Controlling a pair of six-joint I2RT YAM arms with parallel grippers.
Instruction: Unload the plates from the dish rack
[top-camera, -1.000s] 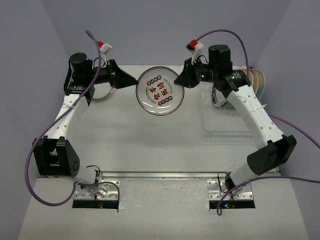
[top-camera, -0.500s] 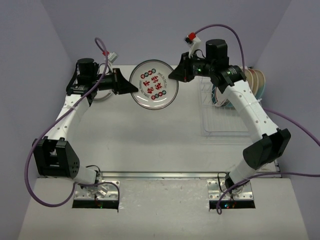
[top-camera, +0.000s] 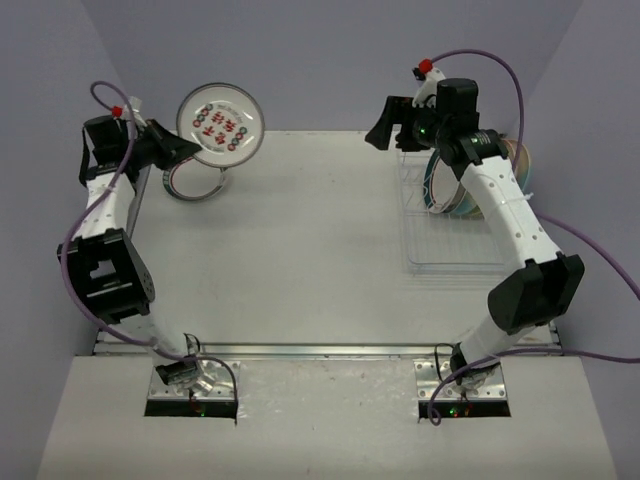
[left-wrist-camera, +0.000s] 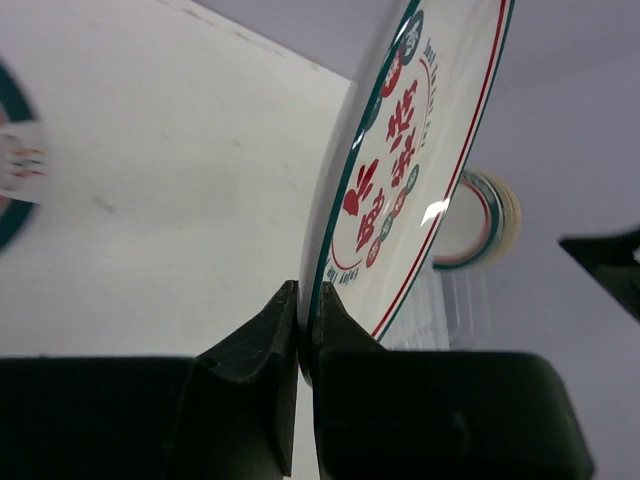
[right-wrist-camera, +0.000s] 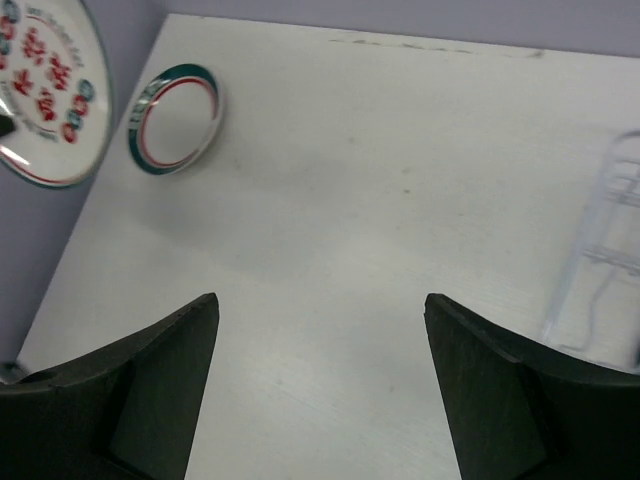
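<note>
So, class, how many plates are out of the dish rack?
2: the patterned plate in the left gripper, the green-rimmed plate on the table, far-left corner; none seem hidden.

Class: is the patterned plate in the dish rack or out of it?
Out: the left gripper pinches the plate by its rim, far from the dish rack.

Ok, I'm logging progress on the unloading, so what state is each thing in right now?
Left gripper: shut on the rim of the patterned plate.
Patterned plate: held tilted, face up, off the table.
Ringed plate: lying flat on the table.
Right gripper: open, empty.
Dish rack: partly loaded, far end only.
Racked plates: standing on edge.
</note>
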